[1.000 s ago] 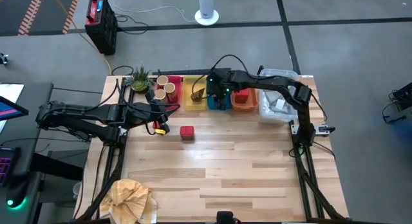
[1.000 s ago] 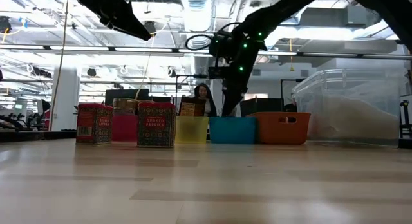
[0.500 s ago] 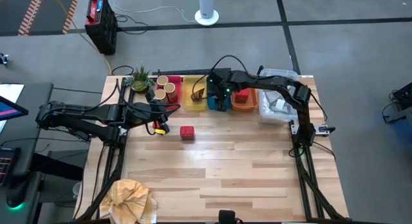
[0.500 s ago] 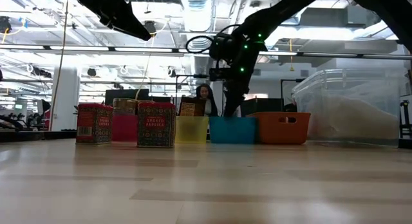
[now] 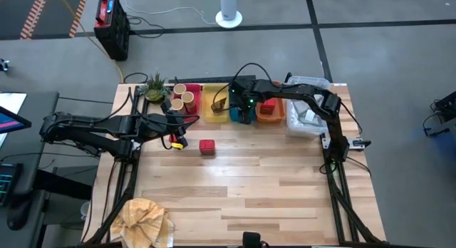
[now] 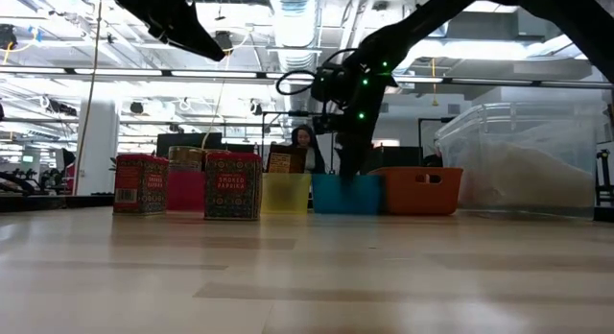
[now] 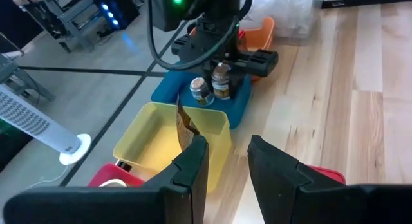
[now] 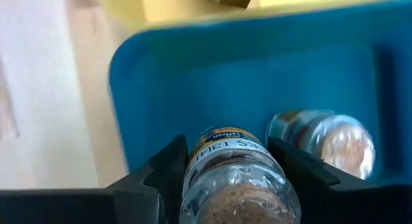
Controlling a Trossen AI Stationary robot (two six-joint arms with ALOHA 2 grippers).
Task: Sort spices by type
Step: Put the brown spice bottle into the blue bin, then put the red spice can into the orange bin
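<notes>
My right gripper (image 5: pixel 244 111) hangs over the blue bin (image 5: pixel 241 114), shut on a small glass spice jar (image 8: pixel 235 176). A second jar (image 8: pixel 322 139) stands in that bin beside it. My left gripper (image 7: pixel 225 166) is open and hovers near the table's left side, above a red pack (image 5: pixel 177 142). Another red pack (image 5: pixel 206 147) stands on the wood to its right. Tan cylinders (image 5: pixel 187 98) sit in the pink bin. The dark brown wedge (image 5: pixel 219 103) leans in the yellow bin. One more red pack sits in the orange bin. My right gripper pinches the jar's glass body (image 8: pixel 212 161) between its two fingers (image 8: pixel 164 172), coming from above and pointing down. The jar stands upright inside the blue bin's walls (image 7: pixel 221 79). Whether its base rests on the bin floor cannot be told.
The four coloured bins line the far edge, with a clear plastic tub (image 5: pixel 306 112) at their right. A small potted plant (image 5: pixel 154 85) stands at the far left corner. A crumpled yellow checked cloth lies at the near left corner. Bare wood (image 5: pixel 271 184) spans the middle.
My right gripper, with the jar, has sunk slightly over the blue bin. It has stayed shut on the jar.
</notes>
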